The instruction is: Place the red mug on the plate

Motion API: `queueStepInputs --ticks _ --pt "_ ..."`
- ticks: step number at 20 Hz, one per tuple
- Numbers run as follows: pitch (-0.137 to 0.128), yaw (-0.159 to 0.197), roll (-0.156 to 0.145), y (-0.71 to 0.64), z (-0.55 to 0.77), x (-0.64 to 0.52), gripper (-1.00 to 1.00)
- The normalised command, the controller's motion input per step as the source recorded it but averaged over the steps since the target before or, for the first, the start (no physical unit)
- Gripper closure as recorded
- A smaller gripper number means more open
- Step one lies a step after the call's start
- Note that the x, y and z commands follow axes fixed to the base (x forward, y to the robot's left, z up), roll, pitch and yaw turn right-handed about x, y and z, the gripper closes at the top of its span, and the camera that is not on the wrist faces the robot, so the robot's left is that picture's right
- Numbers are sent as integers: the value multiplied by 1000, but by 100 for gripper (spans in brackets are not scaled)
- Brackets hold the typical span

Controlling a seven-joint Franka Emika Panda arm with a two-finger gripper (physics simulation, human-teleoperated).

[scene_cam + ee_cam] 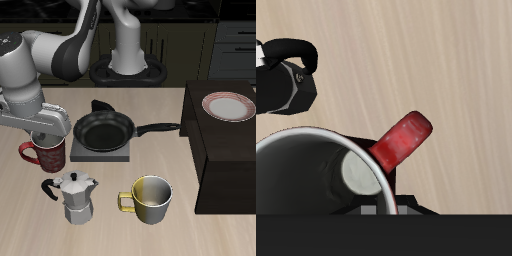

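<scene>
Wrist view shows the red mug (326,170) directly beneath the gripper (378,208), its dark inside open and its red handle (404,138) jutting out past the rim. From the exterior view the gripper (45,137) sits at the mug (42,153) rim, but whether its fingers are spread or pinched on the wall I cannot tell. The mug stands upright on the table (110,215). It looks rigid, likely glazed and slippery, moderately heavy and breakable; I would judge a pinch across the rim wall near the handle the surest hold. Just beyond the gripper is the moka pot (74,195), then a frying pan (104,127) and a yellow-and-grey mug (150,198). The plate (227,105) lies well apart, on a dark raised box (225,165).
</scene>
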Motion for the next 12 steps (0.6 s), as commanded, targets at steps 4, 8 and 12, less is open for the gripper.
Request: queueStepInputs --ticks 4,8,12 --pt "-32 7 2 192 381 -235 100" --pt "-81 19 11 221 531 -316 100" --pt "-70 -9 -13 211 446 -354 100"
